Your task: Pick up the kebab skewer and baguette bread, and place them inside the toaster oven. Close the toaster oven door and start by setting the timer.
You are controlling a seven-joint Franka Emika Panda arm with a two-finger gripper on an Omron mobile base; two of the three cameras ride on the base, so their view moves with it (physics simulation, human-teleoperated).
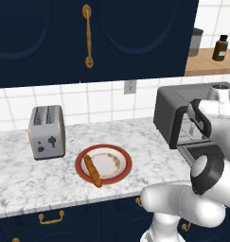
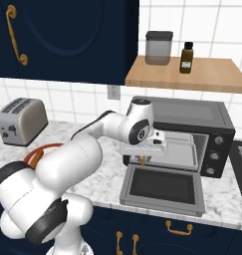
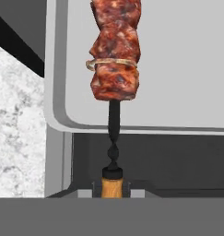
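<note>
Marble desk [image 1: 22,182] underneath everything. Toaster oven [image 2: 212,124] standing on it, toaster oven door [image 2: 162,185] dropped flat open in front. Left of the oven: red-rimmed plate [image 1: 127,159], baguette bread [image 1: 92,170] lying across its left side; silver toaster [image 1: 47,132] farther left. Gripper [image 2: 143,158] at the oven mouth, above the open door, jaws nearly closed, clamped on the wooden handle of the kebab skewer [image 3: 115,50], meat chunks pointing over the pale oven tray [image 3: 178,69].
</note>
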